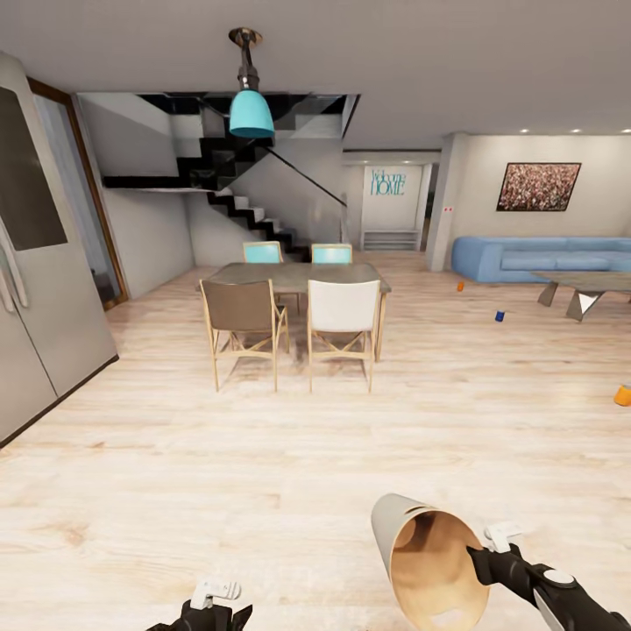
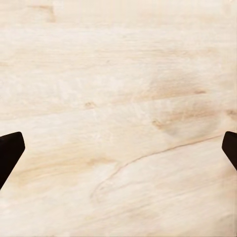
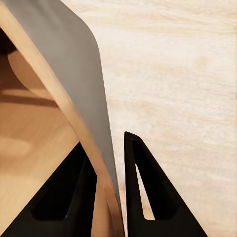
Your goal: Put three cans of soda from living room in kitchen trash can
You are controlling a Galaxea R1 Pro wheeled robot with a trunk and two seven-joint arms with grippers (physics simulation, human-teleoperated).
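the tapered round bin with a grey outside and a light brown wood inside (image 1: 429, 561) is held tilted on its side at the lower right of the head view, its open mouth turned toward the camera. its wall is pinched by the right gripper (image 1: 484, 550): in the right wrist view one black finger (image 3: 143, 192) is seen on the grey outer face and the other against the brown inner face, with the bin wall (image 3: 74, 84) clamped between them. the left gripper (image 1: 213, 605) is seen low in the head view above the light wood plank floor (image 1: 219, 473); in the left wrist view its black fingertips (image 2: 10, 150) are spread wide at the two edges, with nothing between them.

three small soda cans are seen on the floor well ahead to the right: a small orange can (image 1: 460, 286) near the blue sectional sofa (image 1: 535, 257), a dark blue can (image 1: 499, 315) just beside the low table (image 1: 587, 285), and a nearer orange can (image 1: 622, 395) at the right edge. a dining table with four chairs (image 1: 294, 279) is seen straight ahead, under a teal pendant lamp (image 1: 251, 112).
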